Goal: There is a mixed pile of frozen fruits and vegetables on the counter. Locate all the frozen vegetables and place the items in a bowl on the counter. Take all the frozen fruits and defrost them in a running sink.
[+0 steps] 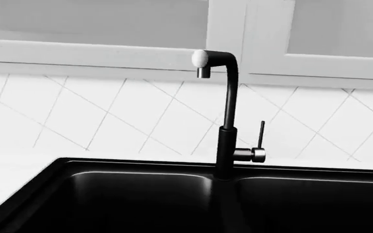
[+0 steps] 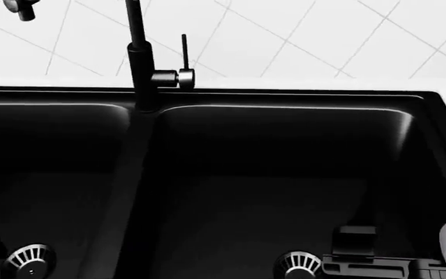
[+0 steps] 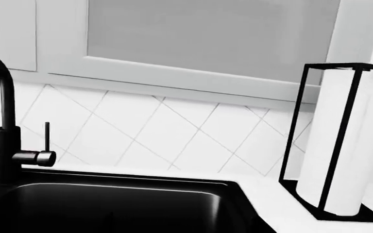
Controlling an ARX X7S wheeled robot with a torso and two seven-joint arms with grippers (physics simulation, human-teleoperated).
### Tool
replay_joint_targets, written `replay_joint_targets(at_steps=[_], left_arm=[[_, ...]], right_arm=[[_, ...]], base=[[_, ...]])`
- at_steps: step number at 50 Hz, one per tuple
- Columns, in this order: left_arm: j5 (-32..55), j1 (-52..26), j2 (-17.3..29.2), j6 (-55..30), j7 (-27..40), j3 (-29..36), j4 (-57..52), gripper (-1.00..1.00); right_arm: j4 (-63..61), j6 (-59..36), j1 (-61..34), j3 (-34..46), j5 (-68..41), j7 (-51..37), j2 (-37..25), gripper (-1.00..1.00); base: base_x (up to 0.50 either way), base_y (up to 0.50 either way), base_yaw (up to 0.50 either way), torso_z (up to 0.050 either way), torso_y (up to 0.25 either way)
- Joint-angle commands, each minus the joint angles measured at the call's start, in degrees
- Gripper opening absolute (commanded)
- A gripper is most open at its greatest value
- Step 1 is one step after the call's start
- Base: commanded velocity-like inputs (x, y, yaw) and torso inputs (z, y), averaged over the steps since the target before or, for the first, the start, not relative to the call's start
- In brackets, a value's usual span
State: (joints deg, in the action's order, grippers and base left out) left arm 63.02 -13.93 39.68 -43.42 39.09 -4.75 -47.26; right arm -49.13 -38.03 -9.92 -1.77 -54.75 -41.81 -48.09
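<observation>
Sink [image 2: 269, 192]: both black basins lie directly below the head camera, faucet [image 1: 225, 121] upright at the divider. Right arm's dark hardware [image 2: 378, 264] shows at the basin's near edge; jaw state cannot be told. Left gripper unseen.

Both basins of the sink [image 2: 285, 174] lie open from above; the faucet [image 2: 140, 64] (with its side lever [image 2: 184, 52]) rises at the divider, and a paper-towel holder [image 3: 342, 145] stands on the counter [image 3: 271, 194] beside the sink.
</observation>
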Motion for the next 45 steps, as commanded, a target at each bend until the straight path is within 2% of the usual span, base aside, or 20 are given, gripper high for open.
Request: replay_joint_targets(at_steps=[1, 24, 34, 45], left_arm=[[-0.2, -0.1, 0.1, 0.1, 0.1, 0.3, 0.1, 1.0], [-1.0, 0.0, 0.1, 0.5, -0.2, 1.1, 0.4, 1.0], [-0.8, 0.0, 0.4, 0.5, -0.1, 1.2, 0.1, 1.0], [-0.6, 0.1, 0.6, 0.7, 0.0, 1.0, 0.2, 1.0]], right_arm=[[-0.1, 0.1, -0.1, 0.5, 0.2, 0.1, 0.0, 1.0], [0.0, 0.9, 0.2, 0.5, 0.4, 0.4, -0.1, 1.0], [0.3, 0.9, -0.1, 0.5, -0.4, 0.2, 0.1, 1.0], [0.1, 0.7, -0.2, 1.0, -0.4, 0.0, 0.0, 1.0]], base=[[0.01, 0.5, 0.0, 0.0, 0.0], [-0.01, 0.5, 0.0, 0.0, 0.0], [-0.19, 0.47, 0.0, 0.0, 0.0], [-0.48, 0.19, 0.0, 0.0, 0.0]])
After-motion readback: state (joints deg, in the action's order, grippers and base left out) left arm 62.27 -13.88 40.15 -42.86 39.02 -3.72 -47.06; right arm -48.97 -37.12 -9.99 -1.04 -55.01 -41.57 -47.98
